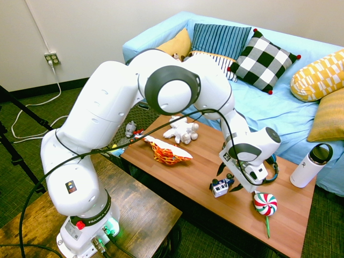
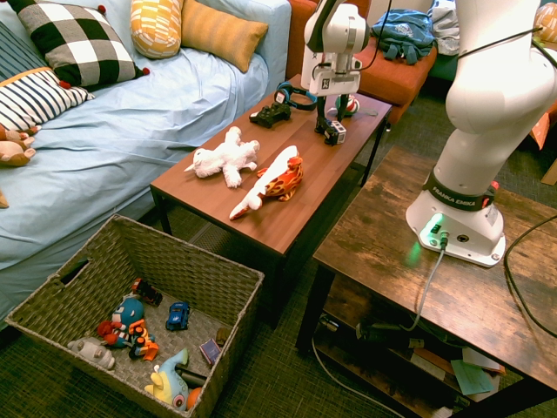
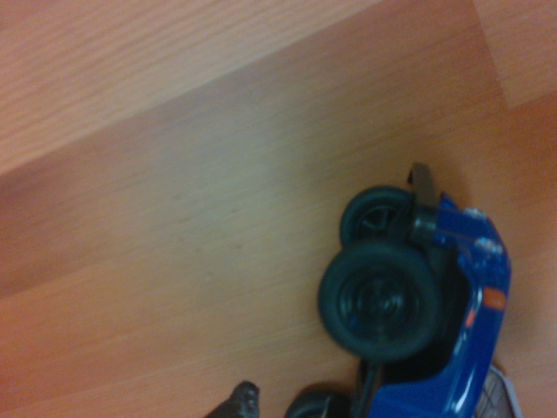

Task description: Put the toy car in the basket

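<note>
The toy car (image 1: 220, 187), small, white and blue with black wheels, sits on the wooden coffee table (image 1: 183, 180) near its front edge. My gripper (image 1: 225, 179) hangs low right over it, open, with a dark finger on each side of the car. From the other side the gripper (image 2: 329, 120) stands just above the car (image 2: 332, 132). Up close, the wrist view shows the car's blue body and black wheels (image 3: 409, 296) on the wood. The wicker basket (image 2: 174, 254) stands on the floor past the table's far end with several toys inside; my arm mostly hides it in the first exterior view.
On the table lie a white plush animal (image 2: 224, 157), an orange patterned toy (image 2: 274, 181), a black game controller (image 2: 271, 114), headphones (image 2: 291, 94), a striped lollipop (image 1: 265, 204) and a white bottle (image 1: 312, 164). A blue sofa (image 2: 130, 131) runs along the table's far side.
</note>
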Robot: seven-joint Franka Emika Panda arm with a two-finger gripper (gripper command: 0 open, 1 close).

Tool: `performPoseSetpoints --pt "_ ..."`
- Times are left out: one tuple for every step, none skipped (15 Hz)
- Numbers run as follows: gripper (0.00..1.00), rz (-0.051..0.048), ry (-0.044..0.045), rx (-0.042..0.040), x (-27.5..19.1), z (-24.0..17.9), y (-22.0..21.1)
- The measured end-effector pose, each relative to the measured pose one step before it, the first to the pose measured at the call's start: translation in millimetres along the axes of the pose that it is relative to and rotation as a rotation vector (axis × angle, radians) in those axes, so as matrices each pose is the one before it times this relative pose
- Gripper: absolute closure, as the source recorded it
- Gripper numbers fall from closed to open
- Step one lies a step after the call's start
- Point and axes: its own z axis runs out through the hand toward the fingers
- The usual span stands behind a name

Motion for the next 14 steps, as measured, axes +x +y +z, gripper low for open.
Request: performPoseSetpoints --pt "1.00 0.00057 -0.00242 -0.01093 2.60 6.57 -1.36" --pt "1.00 -0.00295 0.00285 -0.00371 0.91 0.18 -1.26" --pt "1.00 -0.00325 0.00445 -0.00260 0.39 -1.68 -1.03" --pt "1.00 -0.00318 0.00218 -0.00241 -0.20 -0.79 -1.01" --pt "1.00 -0.00240 0.00195 -0.00240 -0.19 -0.48 -1.11" --pt "1.00 -0.00205 0.00103 -0.00303 -0.48 -0.03 -0.97" --pt "1.00 -0.00182 0.00035 -0.00212 -0.76 0.24 -1.37" --pt "1.00 -0.00223 -0.00105 -0.00223 -1.03 1.02 -1.37" --pt "1.00 -0.00201 -0.00245 -0.00344 -1.65 2.13 -1.59" --pt "1.00 -0.00111 -0.00223 -0.00403 -1.42 2.64 -1.96" --pt "1.00 -0.00105 -0.00205 -0.00413 -1.15 2.86 -1.97" --pt "1.00 -0.00018 -0.00108 -0.00374 -0.63 3.11 -1.40" --pt "1.00 -0.00068 -0.00017 -0.00174 -0.59 1.64 -1.33" --pt "1.00 -0.00082 0.00025 0.00006 -0.26 0.57 -0.68"
